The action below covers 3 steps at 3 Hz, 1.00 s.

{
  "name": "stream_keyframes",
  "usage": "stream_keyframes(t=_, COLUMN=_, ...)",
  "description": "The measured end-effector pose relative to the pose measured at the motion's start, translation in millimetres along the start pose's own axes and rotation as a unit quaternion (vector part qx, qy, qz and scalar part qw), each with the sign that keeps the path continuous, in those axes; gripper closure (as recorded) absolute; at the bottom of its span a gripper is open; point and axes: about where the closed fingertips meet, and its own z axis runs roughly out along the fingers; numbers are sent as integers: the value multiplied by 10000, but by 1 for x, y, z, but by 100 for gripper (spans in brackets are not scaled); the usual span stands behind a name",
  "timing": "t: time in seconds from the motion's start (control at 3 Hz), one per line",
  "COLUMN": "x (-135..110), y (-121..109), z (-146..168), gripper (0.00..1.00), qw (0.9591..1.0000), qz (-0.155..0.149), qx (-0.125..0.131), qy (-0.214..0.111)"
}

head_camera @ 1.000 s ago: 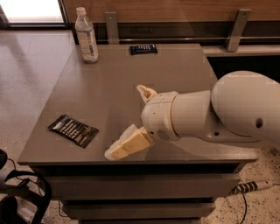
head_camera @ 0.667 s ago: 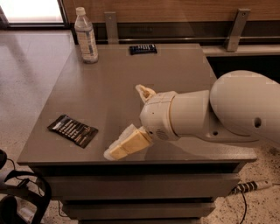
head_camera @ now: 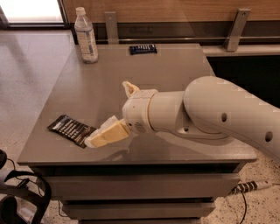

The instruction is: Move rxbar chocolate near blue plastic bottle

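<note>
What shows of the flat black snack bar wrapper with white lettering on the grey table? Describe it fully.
The rxbar chocolate is a flat rectangular black wrapper with rows of white lettering, thin film by its look. It lies flat and slanted on the grey table, near the front left corner. The open gripper sits just right of it; one cream finger reaches the bar's right end, but contact cannot be told.

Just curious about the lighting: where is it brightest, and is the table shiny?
Camera view: light pours from a bright opening top left, paling the floor; the table has a soft sheen, faintly mirroring the open end effector beside the rxbar chocolate.
</note>
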Motion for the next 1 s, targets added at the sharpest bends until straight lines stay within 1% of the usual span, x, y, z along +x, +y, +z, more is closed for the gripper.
stream_keyframes(t=0.33, x=-3, y=7, z=24, gripper=0, qw=9997, qz=93, qx=-80, qy=-218)
stream_keyframes(t=0.67, x=-2, y=18, z=42, gripper=0, qw=9994, qz=101, qx=-207, qy=-263)
stream_keyframes(t=1.0, x=9, y=37, z=65, gripper=0, qw=9989, qz=193, qx=-384, qy=-191)
